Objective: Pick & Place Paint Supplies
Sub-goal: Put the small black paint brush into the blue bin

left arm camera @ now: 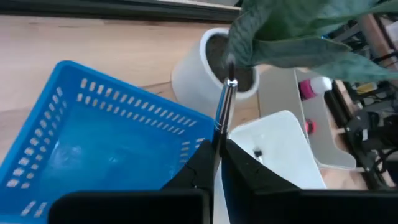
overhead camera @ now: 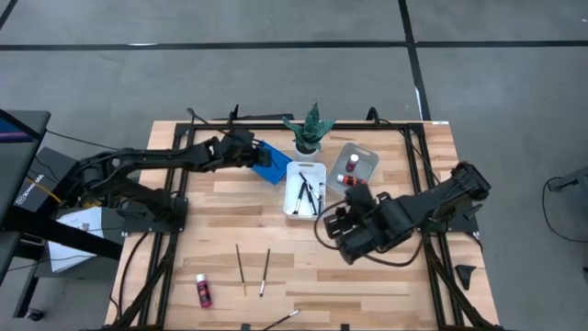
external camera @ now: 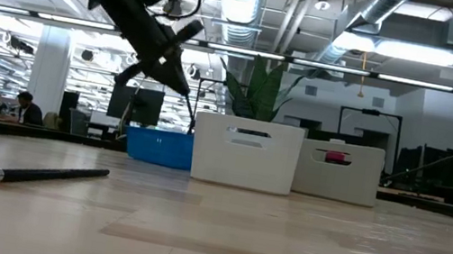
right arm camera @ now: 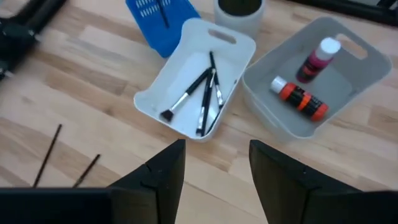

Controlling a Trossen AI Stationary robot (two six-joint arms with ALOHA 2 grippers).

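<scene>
Left end effector (left arm camera: 217, 152) was over the blue tray (overhead camera: 269, 159) near its edge toward the white tray (overhead camera: 306, 168), fingers clamped together on a thin paintbrush (left arm camera: 223, 109). The brush stuck out past the fingertips, its metal ferrule pointing toward the potted plant (overhead camera: 309, 129).

Right end effector (right arm camera: 211, 165) hung above the bench (overhead camera: 220, 230) just beside the white and grey trays, fingers apart and holding nothing.

White tray held several paintbrushes (right arm camera: 205, 93) lying loosely together along its length. Grey tray (overhead camera: 361, 153) held two bottles: a pink one with white cap (right arm camera: 317, 59) and an orange-red one (right arm camera: 300, 98) lying on its side.

Loose on the bench, near the front edge: two brushes (overhead camera: 252, 270) lying close together, a pink bottle (overhead camera: 203, 291) to their left, and another brush (overhead camera: 280, 319) at the very edge. In the low view, brush handles (external camera: 27, 174) lay on the wood in the foreground. People were visible far off in the room behind.
</scene>
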